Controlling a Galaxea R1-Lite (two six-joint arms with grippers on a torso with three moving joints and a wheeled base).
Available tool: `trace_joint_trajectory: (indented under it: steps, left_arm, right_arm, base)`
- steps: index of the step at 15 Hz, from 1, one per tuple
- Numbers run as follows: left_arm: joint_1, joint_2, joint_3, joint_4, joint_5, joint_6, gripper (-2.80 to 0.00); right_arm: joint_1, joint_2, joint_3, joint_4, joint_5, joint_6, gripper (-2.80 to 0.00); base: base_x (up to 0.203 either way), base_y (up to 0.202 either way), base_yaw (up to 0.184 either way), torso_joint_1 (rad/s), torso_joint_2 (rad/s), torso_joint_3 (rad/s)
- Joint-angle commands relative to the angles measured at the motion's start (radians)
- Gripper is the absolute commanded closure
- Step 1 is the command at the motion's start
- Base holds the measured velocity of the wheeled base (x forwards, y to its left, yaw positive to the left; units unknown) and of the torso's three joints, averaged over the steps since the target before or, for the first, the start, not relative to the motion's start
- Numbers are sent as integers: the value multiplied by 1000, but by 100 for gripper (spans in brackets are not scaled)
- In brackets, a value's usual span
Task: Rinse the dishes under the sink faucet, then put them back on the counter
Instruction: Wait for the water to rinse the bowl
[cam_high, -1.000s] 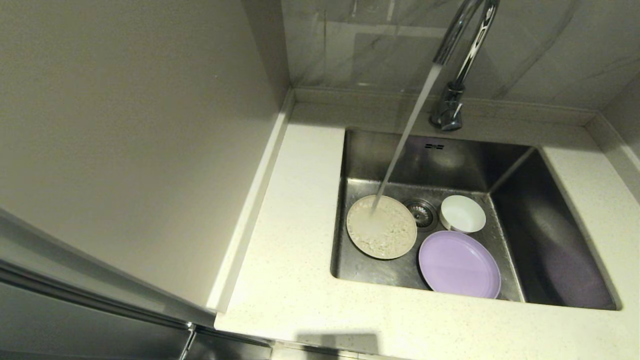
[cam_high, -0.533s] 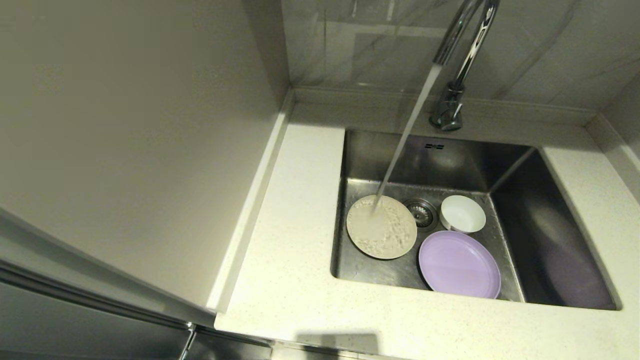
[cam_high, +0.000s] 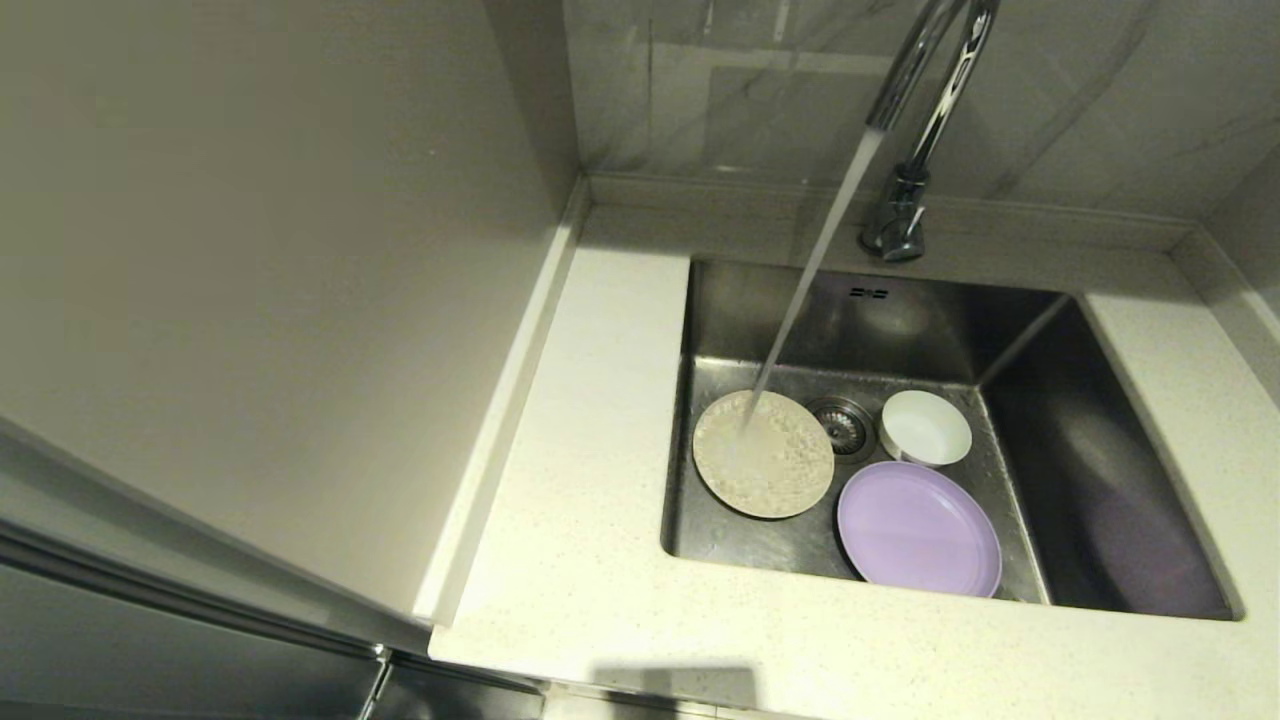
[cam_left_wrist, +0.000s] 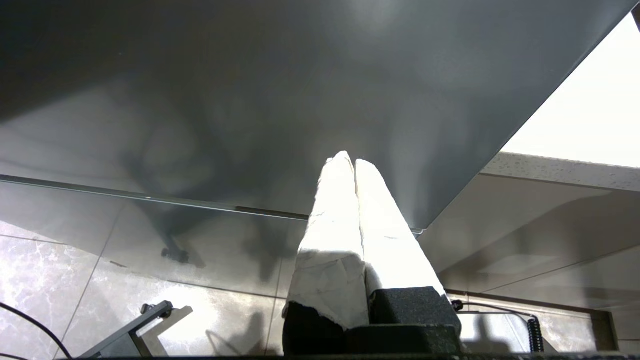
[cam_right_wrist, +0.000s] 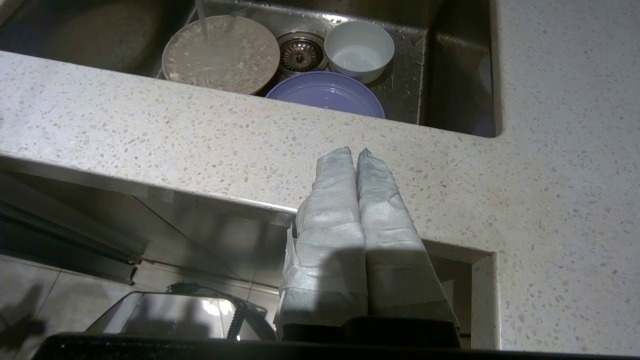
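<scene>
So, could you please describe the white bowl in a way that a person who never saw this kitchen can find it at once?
Look into the steel sink, under the chrome faucet. On its floor, right of the round drain, stands the white bowl. It is the smallest and only deep dish; the cream plate and purple plate nearby are flat.
</scene>
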Motion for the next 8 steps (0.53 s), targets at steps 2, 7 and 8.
trace_joint_trajectory:
  steps: [2,7,8]
  left_arm:
    - [0,-3,0,0,0,-1,0]
    - [0,-3,0,0,0,-1,0]
    - [0,-3,0,0,0,-1,0]
  right_arm:
    - [0,2,0,0,0,0,0]
    - [0,2,0,0,0,0,0]
    - [0,2,0,0,0,0,0]
  base:
    - [0,0,0,0,0,0]
    - [0,0,0,0,0,0]
    - [0,0,0,0,0,0]
